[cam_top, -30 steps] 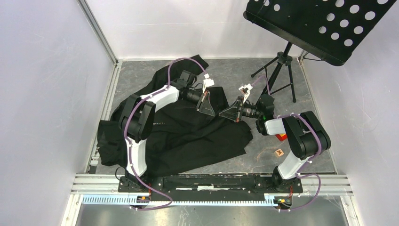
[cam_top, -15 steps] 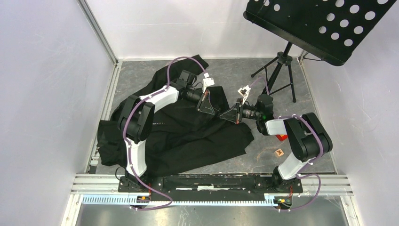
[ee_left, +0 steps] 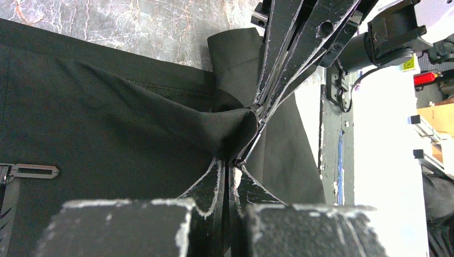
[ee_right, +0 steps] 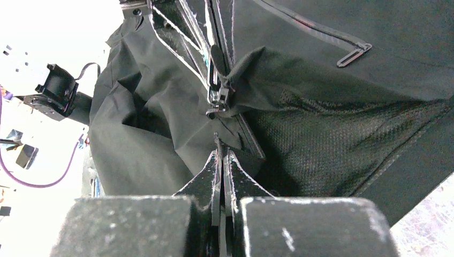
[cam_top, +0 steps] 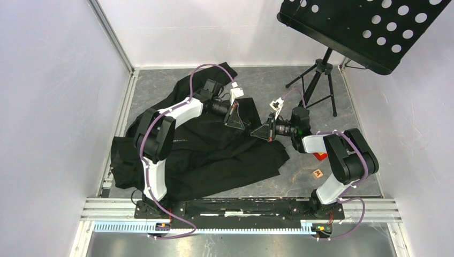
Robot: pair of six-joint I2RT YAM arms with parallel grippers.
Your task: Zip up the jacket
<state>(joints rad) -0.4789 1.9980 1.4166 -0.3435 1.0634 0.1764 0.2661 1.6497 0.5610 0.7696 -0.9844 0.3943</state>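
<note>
The black jacket (cam_top: 214, 155) lies crumpled across the left and middle of the table. My left gripper (cam_top: 243, 128) and right gripper (cam_top: 253, 134) meet tip to tip over its upper right part. In the left wrist view the left gripper (ee_left: 231, 160) is shut on a bunched fold at the jacket's (ee_left: 107, 107) front edge. The right gripper (ee_left: 258, 110) comes in from above. In the right wrist view the right gripper (ee_right: 219, 151) is shut on the zipper edge of the jacket (ee_right: 321, 134). Just beyond it, the left gripper (ee_right: 217, 101) pinches the fabric by a small metal zipper slider (ee_right: 217, 98).
A black perforated music stand (cam_top: 364, 27) on a tripod (cam_top: 316, 80) stands at the back right. A small wooden letter block and a red object (cam_top: 320, 156) lie by the right arm. Pocket zipper pulls (ee_right: 353, 55) (ee_left: 32, 171) show on the fabric. Walls close in on both sides.
The right arm's wrist has shifted slightly down and turned a little. Both grips hold; the left arm has barely moved.
</note>
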